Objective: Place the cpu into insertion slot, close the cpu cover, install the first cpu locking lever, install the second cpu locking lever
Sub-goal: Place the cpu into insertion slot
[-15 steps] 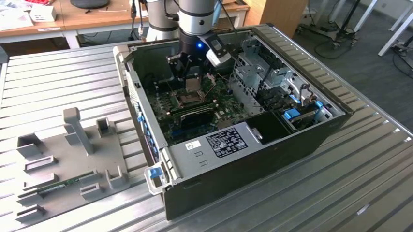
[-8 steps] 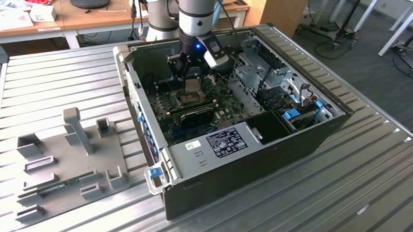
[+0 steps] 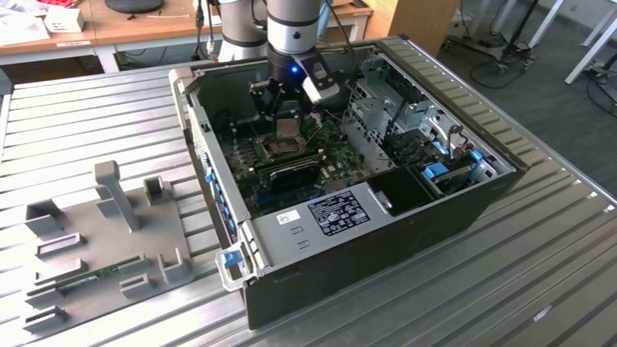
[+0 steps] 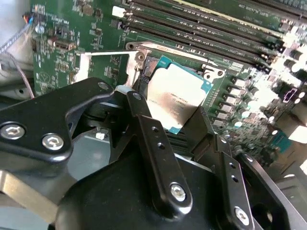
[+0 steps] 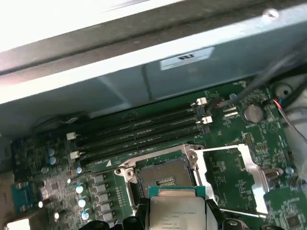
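- The gripper (image 4: 169,111) hangs inside the open computer case (image 3: 318,253), over the green board (image 5: 268,129); its fingers (image 4: 148,129) are closed on the cpu (image 4: 175,96), pinching two opposite edges, with nothing else in their hold.
- The cpu sits just above the socket (image 5: 163,175) and apart from it, going by the exterior view; the socket's dark bed shows bare in the first wrist view, so I judge the first step in hand but not finished.
- The cover (image 5: 254,175) lies flipped open beside the socket, on the side toward the round coin battery; closing it is left to do, and so, by my reading, are both locking levers, which I cannot pick out for sure.
- The cpu is close to square, so it has no real long axis; its silver metal top faces up and away from the board; its edges look visibly turned against the socket frame in both wrist views; whether it is quite level I cannot tell.
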Motion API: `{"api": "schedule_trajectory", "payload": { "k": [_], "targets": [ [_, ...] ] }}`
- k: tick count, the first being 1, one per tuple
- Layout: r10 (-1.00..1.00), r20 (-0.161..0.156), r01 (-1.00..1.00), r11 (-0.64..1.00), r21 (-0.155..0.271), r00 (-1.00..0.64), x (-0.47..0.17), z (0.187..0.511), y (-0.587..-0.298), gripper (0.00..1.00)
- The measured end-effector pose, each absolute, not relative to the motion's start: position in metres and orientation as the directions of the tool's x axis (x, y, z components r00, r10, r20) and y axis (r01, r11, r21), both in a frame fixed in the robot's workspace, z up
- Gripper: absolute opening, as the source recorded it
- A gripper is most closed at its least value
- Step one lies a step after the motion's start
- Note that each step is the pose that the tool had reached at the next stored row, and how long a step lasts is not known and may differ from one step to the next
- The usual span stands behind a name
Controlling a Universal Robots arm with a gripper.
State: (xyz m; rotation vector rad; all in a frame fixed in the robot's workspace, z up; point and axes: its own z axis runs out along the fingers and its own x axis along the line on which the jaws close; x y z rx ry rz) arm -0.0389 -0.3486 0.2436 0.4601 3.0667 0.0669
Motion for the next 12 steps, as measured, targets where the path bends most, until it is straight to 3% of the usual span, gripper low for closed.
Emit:
{"api": "schedule_trajectory", "payload": {
  "k": [12],
  "targets": [
    [0.416,-0.033,0.414,0.909,0.048,-0.909,-0.0389,0.2423,-0.3486,0.54]
  ]
}}
